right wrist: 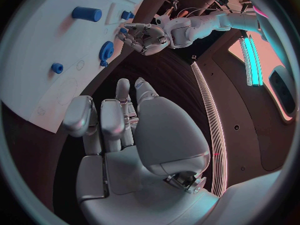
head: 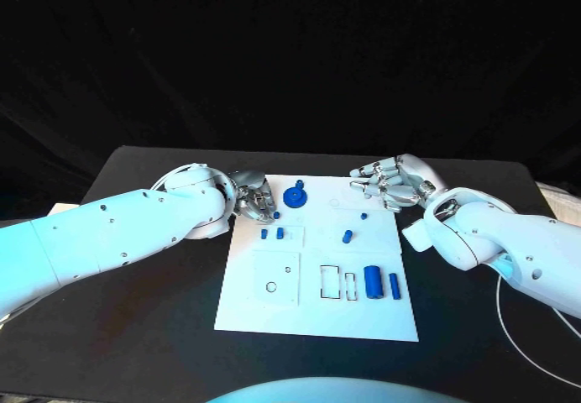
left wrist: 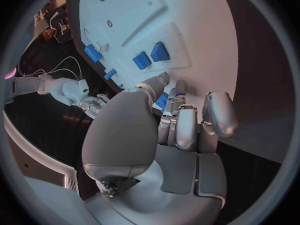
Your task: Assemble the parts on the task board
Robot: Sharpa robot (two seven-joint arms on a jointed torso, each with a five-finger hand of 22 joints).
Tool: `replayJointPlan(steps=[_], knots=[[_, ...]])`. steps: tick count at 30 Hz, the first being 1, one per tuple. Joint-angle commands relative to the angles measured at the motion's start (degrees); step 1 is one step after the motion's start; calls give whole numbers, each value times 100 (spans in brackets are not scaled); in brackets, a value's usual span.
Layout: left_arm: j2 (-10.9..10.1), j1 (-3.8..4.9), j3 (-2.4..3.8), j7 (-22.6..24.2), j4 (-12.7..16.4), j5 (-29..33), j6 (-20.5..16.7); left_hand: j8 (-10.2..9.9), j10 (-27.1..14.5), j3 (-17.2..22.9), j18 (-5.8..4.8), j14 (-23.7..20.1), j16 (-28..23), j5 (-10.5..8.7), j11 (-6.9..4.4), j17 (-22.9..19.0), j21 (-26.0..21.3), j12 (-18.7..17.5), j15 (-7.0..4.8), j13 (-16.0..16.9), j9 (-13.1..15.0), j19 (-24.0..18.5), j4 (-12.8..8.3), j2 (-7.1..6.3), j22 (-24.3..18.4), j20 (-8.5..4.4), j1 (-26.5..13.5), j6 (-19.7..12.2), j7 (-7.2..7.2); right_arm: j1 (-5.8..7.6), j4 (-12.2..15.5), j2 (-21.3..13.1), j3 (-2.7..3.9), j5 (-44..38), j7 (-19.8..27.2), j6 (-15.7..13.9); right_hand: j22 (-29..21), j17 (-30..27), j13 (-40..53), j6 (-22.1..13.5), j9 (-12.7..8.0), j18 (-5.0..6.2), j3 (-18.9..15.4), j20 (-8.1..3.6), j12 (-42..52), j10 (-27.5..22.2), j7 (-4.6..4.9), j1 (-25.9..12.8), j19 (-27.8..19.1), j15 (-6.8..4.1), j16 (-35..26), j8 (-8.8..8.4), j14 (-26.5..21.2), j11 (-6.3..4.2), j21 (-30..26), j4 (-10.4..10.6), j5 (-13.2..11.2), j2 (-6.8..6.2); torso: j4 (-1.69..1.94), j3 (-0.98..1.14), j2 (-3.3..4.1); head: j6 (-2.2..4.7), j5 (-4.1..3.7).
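The white task board (head: 260,311) lies in the middle of the black table. A blue gear (head: 296,199) stands near its far edge. My left hand (head: 252,201) hovers over the board's far left corner, and a small blue part (left wrist: 162,100) sits pinched between its thumb and fingers. My right hand (head: 389,183) is at the far right corner, its fingers loosely bent and holding nothing. Two small blue blocks (head: 274,234) lie nearer me than the left hand, and a blue peg (head: 348,236) rests mid-board. Blue cylinders (head: 373,283) lie at the near right.
Dark-outlined slots (head: 329,281) and round holes (head: 271,286) mark the board's near half. A white cable (head: 515,315) runs along the table under my right arm. Black table (head: 145,336) stretches on both sides of the board.
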Motion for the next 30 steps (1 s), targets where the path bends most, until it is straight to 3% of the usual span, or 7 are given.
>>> replayJointPlan(steps=[1,6,11,14,18,23,30], knots=[[-101,5,-5,370,9,356,-310,81,-70,88,43,81,-55,-13,10,-102,-231,-43,45,-3,8,-62,-96,112,138,17,152,144,-42,-3,-4,-67,0,-470,-243,234,4,-287,-465,112,5,75,216,2,-499,-195,66,244,10,10,-289,33,-29,15,-28,-101,-91,-22,15,-6,-35,46,-26],[-391,55,-8,1160,141,1159,-898,112,103,242,155,-111,-365,-20,-34,-632,-851,89,16,59,-13,-263,-245,142,-150,-1,314,215,-64,20,43,-208,2,-1318,-535,618,115,-483,-1398,342,16,52,619,10,-1352,2,44,453,162,26,-513,98,55,36,55,-237,-317,-166,3,-29,-50,74,-104],[-674,76,-14,1939,302,2983,-1364,154,54,302,319,-458,-929,-23,-11,-1466,-1883,126,25,91,-28,-621,-270,180,-646,-2,300,303,-33,71,120,-282,3,-2479,-954,815,164,-473,-1999,498,12,41,908,23,-1941,188,39,497,209,43,-533,113,111,60,85,-329,-279,-326,-12,-33,-65,110,-150],[-873,81,-65,2441,501,5374,-1372,158,-24,182,440,-806,-1421,-29,4,-2158,-2767,180,68,118,-47,-964,-130,203,-1085,38,59,291,-18,78,287,-296,3,-3696,-1521,798,284,-476,-2277,555,9,15,1068,22,-2127,282,3,414,295,24,-518,94,154,46,172,-292,-397,-373,-4,-43,-79,150,-275],[-1001,71,-116,2861,705,6996,-1467,184,104,3,460,-834,-1461,5,-37,-2235,-2892,386,36,211,-47,-988,-83,234,-1166,30,-46,305,-48,67,429,-277,3,-4588,-1979,878,300,-490,-2507,562,1,11,1222,17,-2260,291,-19,347,312,25,-518,54,168,45,187,-224,-659,-452,2,-35,-69,178,-363],[-1152,51,-146,3198,922,8078,-1366,232,-36,-224,496,-951,-1582,5,-25,-2447,-3276,520,52,280,-40,-1091,-20,269,-1380,36,-157,310,-46,44,518,-221,3,-5432,-2337,1090,168,-638,-2799,459,-12,40,1221,44,-2438,144,-45,116,246,52,-637,-25,150,81,96,-21,-997,-686,2,-45,-69,228,-407],[-1263,37,-155,3441,1073,8383,-1379,273,-120,-348,505,-988,-1580,13,-20,-2483,-3384,642,55,339,-38,-1104,-31,318,-1450,41,-138,283,-45,34,535,-146,2,-5686,-2430,1321,153,-685,-3009,463,-4,43,1339,42,-2495,125,-55,191,252,42,-664,-18,155,79,80,-3,-1035,-723,4,-43,-65,198,-394]])
